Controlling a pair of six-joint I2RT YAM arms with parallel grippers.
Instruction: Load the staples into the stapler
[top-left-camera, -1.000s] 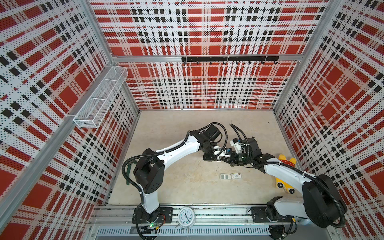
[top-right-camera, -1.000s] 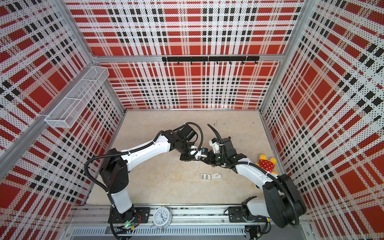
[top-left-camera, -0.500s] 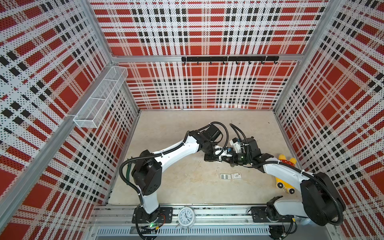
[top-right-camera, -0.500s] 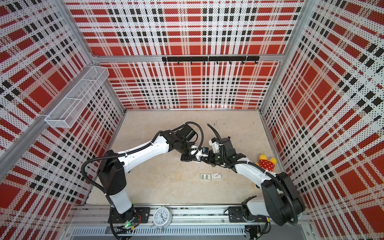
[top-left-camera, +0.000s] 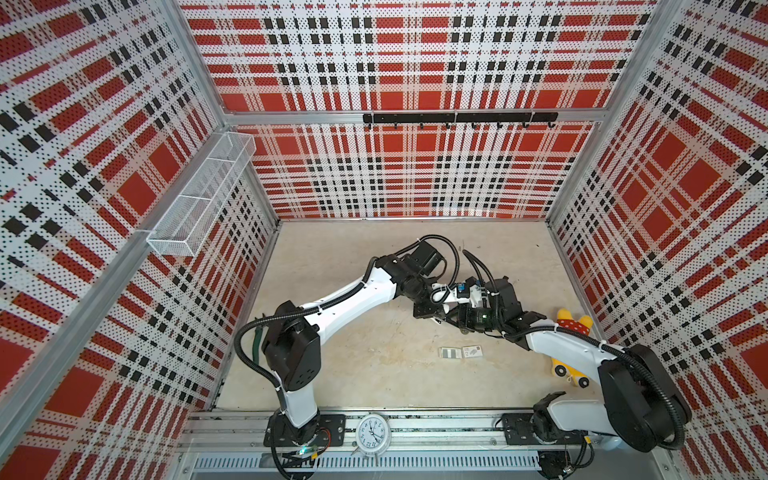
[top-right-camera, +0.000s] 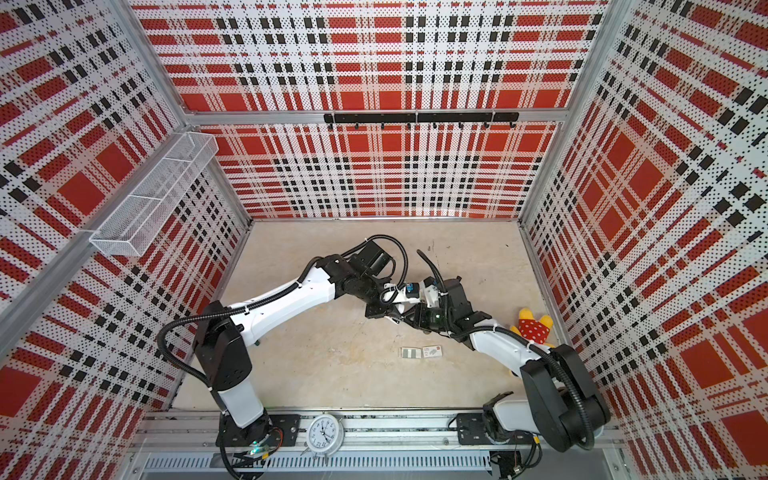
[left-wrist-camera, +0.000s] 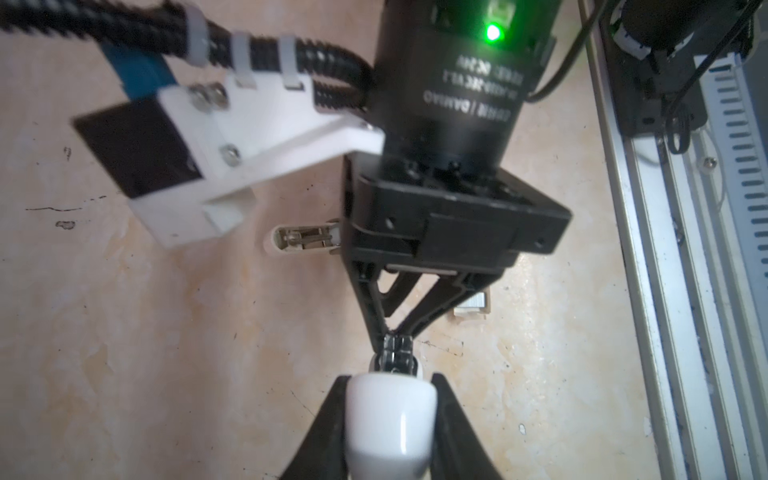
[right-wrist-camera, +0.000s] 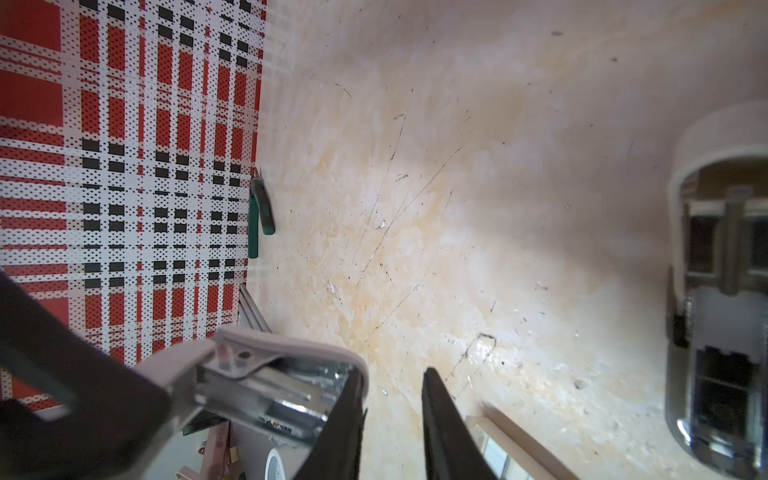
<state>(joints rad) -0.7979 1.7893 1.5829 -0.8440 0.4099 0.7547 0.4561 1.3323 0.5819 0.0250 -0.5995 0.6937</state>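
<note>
Lying near the right tool (left-wrist-camera: 392, 332), silver-grey staples (top-left-camera: 449, 353) sit as thin strips in a white tray (left-wrist-camera: 469, 314) on the tabletop (top-left-camera: 374, 365); the left tool (left-wrist-camera: 388, 379) clamps the white stapler (left-wrist-camera: 390, 424). The right tool's tips sit at its metal end; whether they grip anything, I cannot tell.

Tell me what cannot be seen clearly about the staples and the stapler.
1. Left wrist view: the dark piece at the right gripper's jaws, beside the stapler held by the left gripper, is blurred; staples or stapler part, unclear.
2. In a top view: the staples are too small to count.
3. Right wrist view: a white-and-metal object is blurred, cut by the edge.
</note>
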